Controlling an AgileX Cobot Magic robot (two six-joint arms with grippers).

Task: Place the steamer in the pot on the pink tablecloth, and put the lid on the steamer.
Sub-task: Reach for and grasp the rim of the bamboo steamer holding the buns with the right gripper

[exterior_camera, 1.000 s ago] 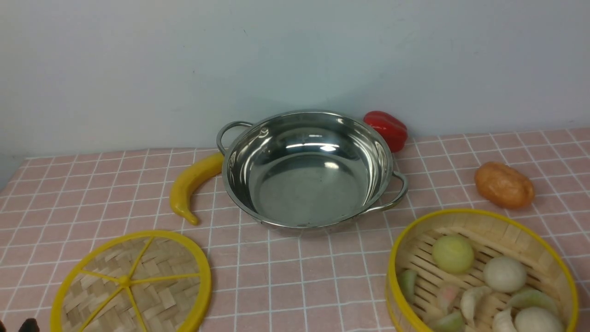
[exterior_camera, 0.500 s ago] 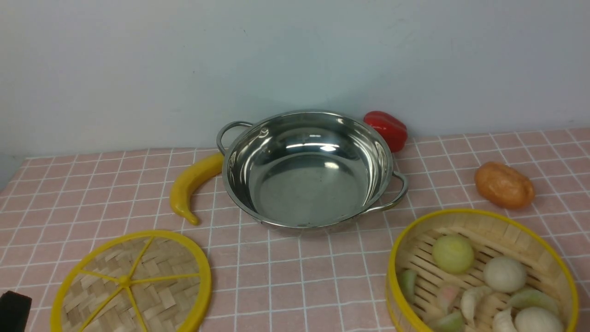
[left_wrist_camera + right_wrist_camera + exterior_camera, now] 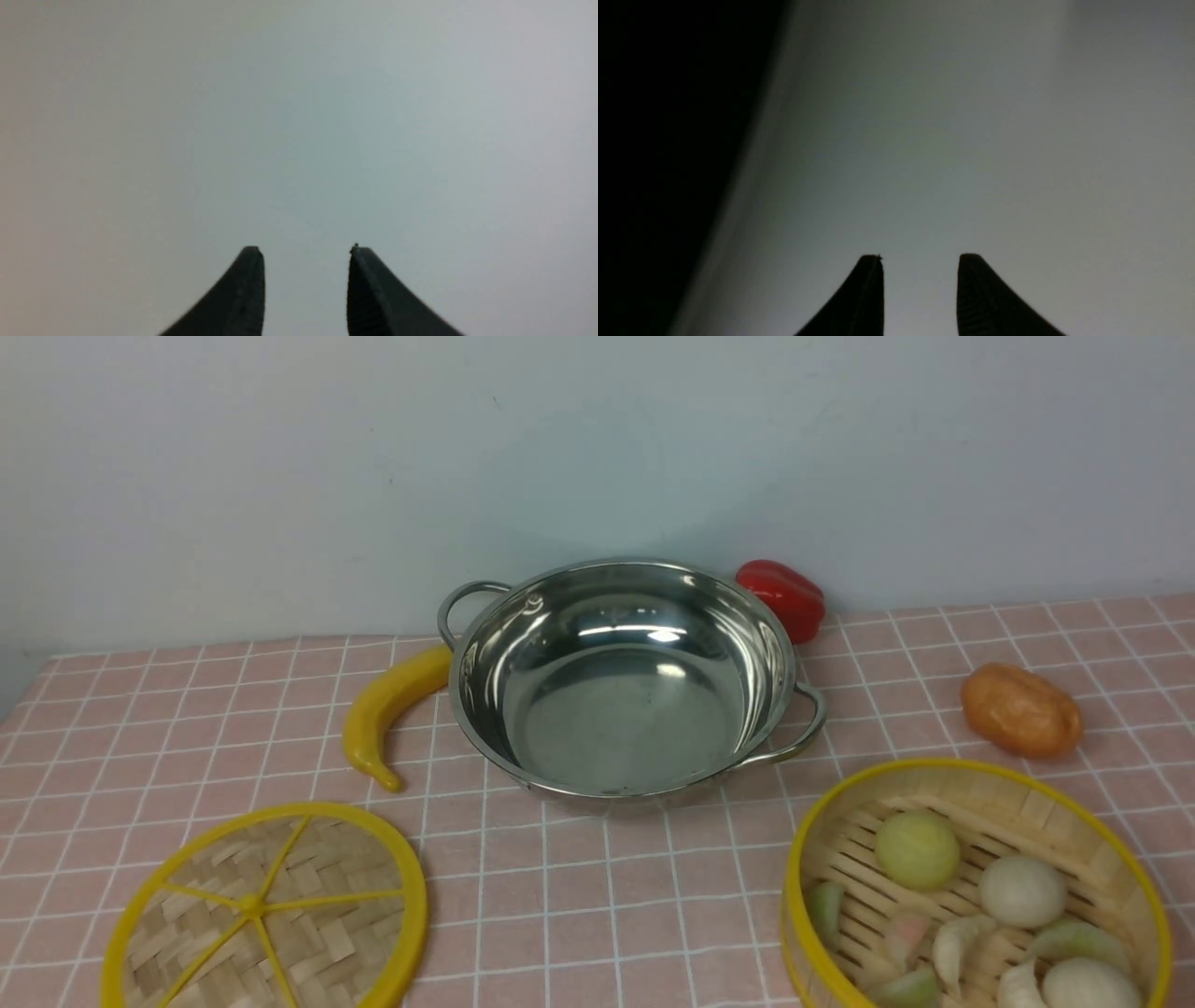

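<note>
The shiny steel pot stands empty at the back middle of the pink tablecloth. At the near right sits the steamer, a yellow-rimmed bamboo basket holding several dumplings and buns. The flat woven lid lies at the near left. Neither arm shows in the front view. In the left wrist view my left gripper is open, with nothing between its fingers and only a plain grey surface beyond. My right gripper is open too, facing a plain surface beside a dark area.
A yellow banana lies against the pot's left side. A red pepper sits behind the pot at the wall. An orange-brown potato lies just behind the steamer. A pale wall closes the back.
A black part of the left arm showed at the front view's bottom left corner, rose a little, and is now out of that view. Nothing on the cloth moved.
</note>
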